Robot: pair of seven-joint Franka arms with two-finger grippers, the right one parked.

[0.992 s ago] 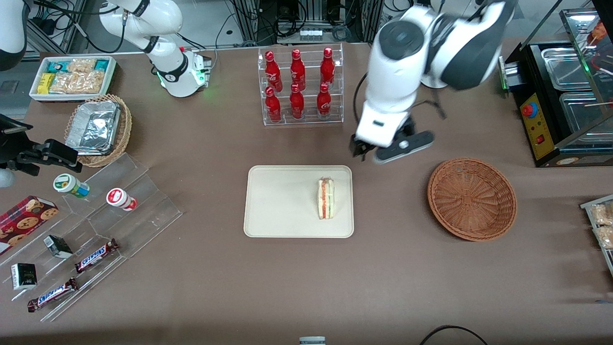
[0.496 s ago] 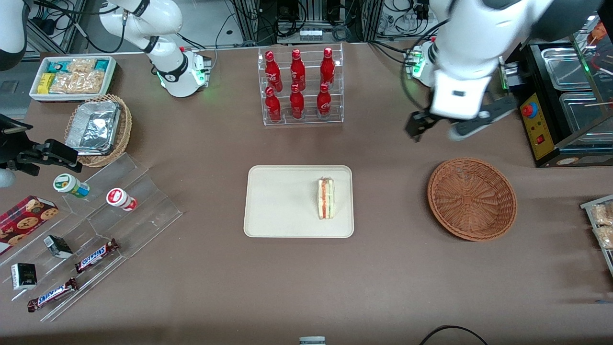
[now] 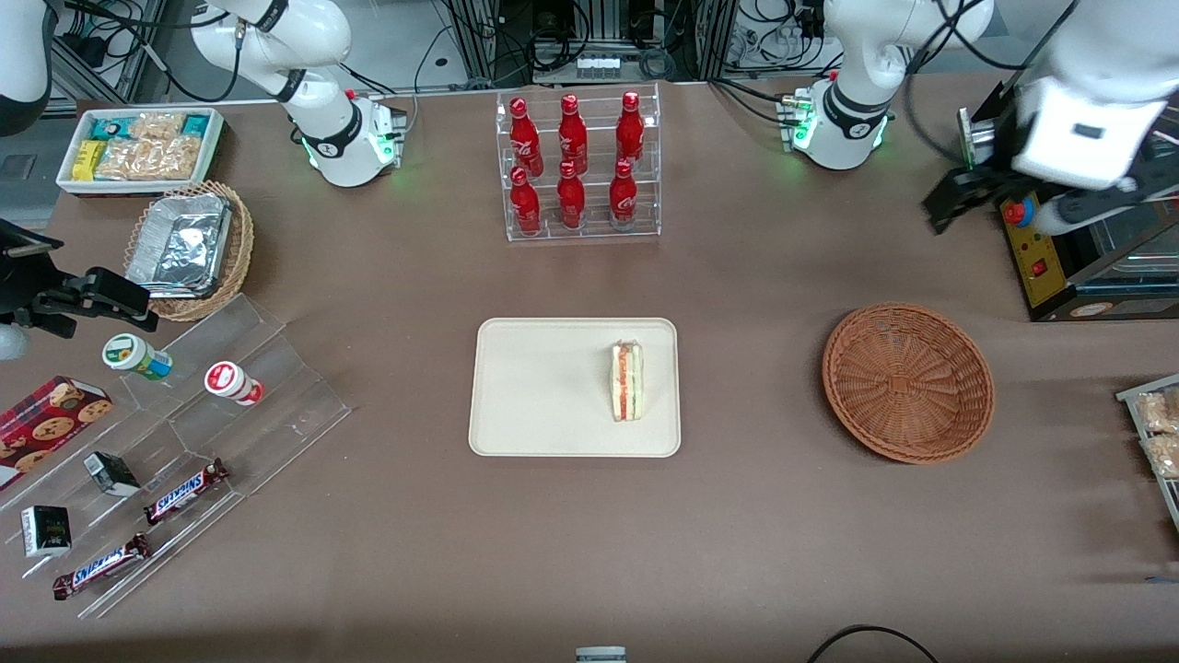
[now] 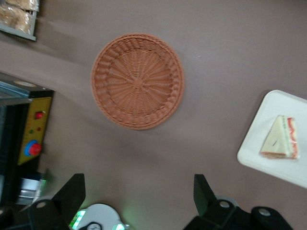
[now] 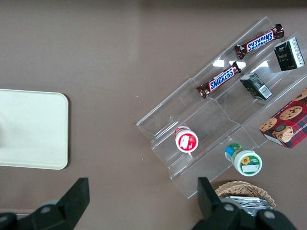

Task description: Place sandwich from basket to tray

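The sandwich lies on the cream tray, near the tray edge that faces the basket. It also shows in the left wrist view on the tray. The reddish-brown wicker basket is empty and sits toward the working arm's end of the table; it shows in the left wrist view too. My left gripper hangs high over the table, farther from the front camera than the basket, by the black machine. In its wrist view the gripper is open and holds nothing.
A clear rack of red bottles stands farther back than the tray. A black machine with metal pans and a snack tray are at the working arm's end. A clear stepped stand, a tan foil basket and a white snack bin are at the parked arm's end.
My left gripper has swung from near the tray's back edge toward the working arm's end of the table, past the basket. The sandwich, tray and basket have not moved.
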